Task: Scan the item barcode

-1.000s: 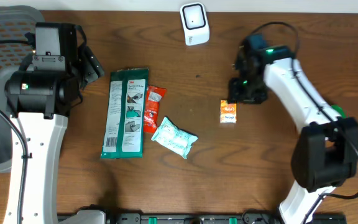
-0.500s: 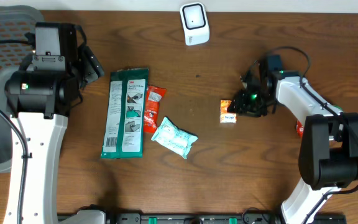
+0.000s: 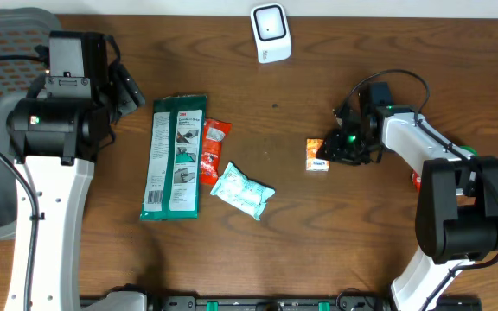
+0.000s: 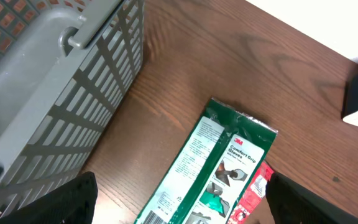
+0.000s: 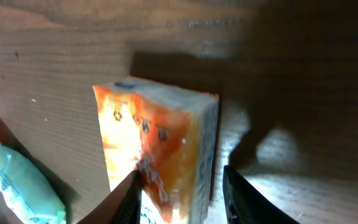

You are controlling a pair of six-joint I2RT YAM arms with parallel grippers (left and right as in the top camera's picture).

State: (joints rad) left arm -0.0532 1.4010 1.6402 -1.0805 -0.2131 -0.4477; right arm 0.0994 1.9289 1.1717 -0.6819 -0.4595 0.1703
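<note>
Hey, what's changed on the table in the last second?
The right gripper moved from farther back on the table in to the orange box, and its jaws narrowed to either side of it; a firm hold isn't clear. The box hasn't shifted. The left gripper, green glove pack and scanner stayed put.

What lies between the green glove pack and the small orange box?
Overhead view: a red packet beside the green glove pack, then bare table up to the small orange box; a pale teal pouch sits just below that line.
</note>
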